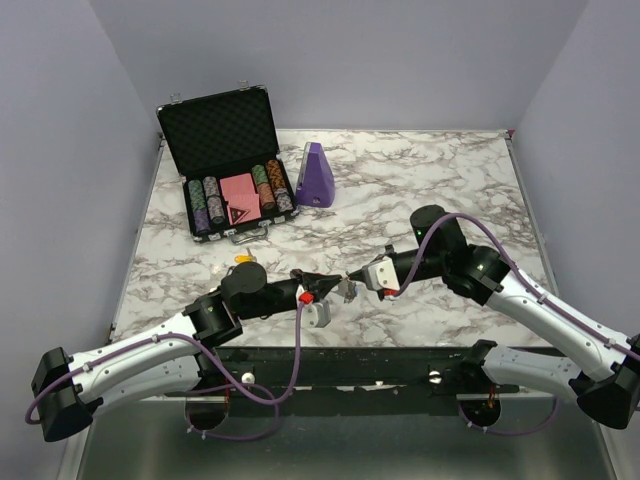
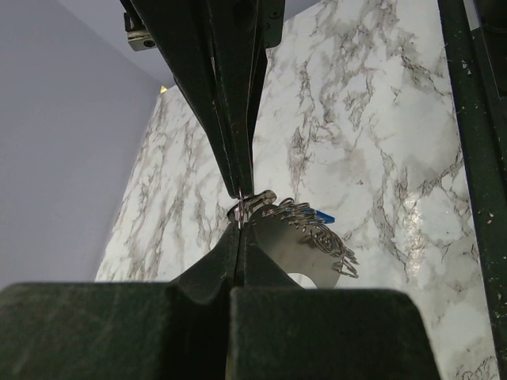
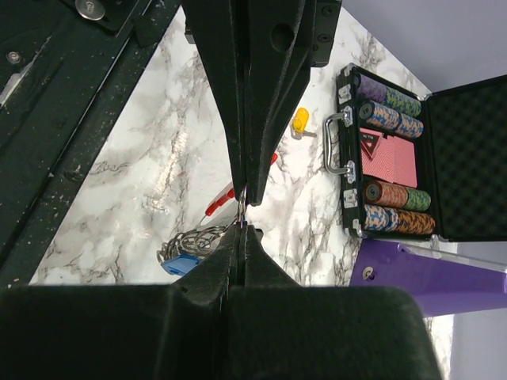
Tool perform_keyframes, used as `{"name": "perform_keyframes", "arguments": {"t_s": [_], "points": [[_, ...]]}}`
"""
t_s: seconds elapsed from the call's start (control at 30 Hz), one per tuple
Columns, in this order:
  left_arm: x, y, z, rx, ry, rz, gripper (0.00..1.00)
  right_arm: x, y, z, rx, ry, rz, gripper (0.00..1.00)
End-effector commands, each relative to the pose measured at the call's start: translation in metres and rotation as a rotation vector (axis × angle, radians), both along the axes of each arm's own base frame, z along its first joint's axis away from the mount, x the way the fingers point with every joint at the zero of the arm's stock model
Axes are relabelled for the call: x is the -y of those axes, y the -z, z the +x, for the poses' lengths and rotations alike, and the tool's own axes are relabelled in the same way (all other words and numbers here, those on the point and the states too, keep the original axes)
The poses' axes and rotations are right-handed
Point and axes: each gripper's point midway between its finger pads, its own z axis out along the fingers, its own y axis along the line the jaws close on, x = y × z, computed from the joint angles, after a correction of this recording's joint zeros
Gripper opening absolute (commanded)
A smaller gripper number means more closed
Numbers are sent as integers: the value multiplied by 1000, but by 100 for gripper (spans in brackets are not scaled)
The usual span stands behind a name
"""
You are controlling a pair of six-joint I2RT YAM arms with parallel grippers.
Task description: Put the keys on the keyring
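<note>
Both grippers meet over the near middle of the table and hold the keyring between them above it. In the top view my left gripper (image 1: 318,290) is shut next to the keyring. My right gripper (image 1: 352,281) is shut right beside it, and the silvery bunch of keys (image 1: 346,292) hangs between the tips. In the left wrist view my gripper (image 2: 239,218) pinches a thin wire loop; the chain-like coil (image 2: 305,228), a blue tag (image 2: 323,215) and a flat silvery key (image 2: 295,252) hang off it. In the right wrist view my gripper (image 3: 242,207) pinches a thin ring joined to the coil (image 3: 192,240) and the blue tag (image 3: 179,264).
A yellow-tagged key (image 1: 243,258) lies on the marble left of the grippers; it also shows in the right wrist view (image 3: 301,120). An open black case of poker chips (image 1: 236,200) and a purple wedge-shaped object (image 1: 317,176) stand at the back.
</note>
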Motion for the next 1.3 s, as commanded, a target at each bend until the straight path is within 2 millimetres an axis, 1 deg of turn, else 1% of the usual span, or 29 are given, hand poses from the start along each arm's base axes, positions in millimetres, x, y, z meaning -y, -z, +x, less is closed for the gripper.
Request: {"name": "perform_keyframes", "arguments": {"t_s": [0.0, 0.63, 0.97, 1.1, 1.27], "points": [[5, -10, -9, 2, 50, -49, 0, -6, -11, -3, 7, -23, 36, 0], [7, -21, -16, -68, 64, -112, 0, -6, -20, 1, 57, -3, 74, 0], [6, -21, -24, -145, 91, -134, 0, -5, -24, 1, 86, -12, 83, 0], [6, -25, -27, -174, 107, -147, 0, -5, -25, 1, 102, -19, 87, 0], [6, -26, -27, -219, 117, -164, 0, -5, -27, 0, 131, -36, 91, 0]]}}
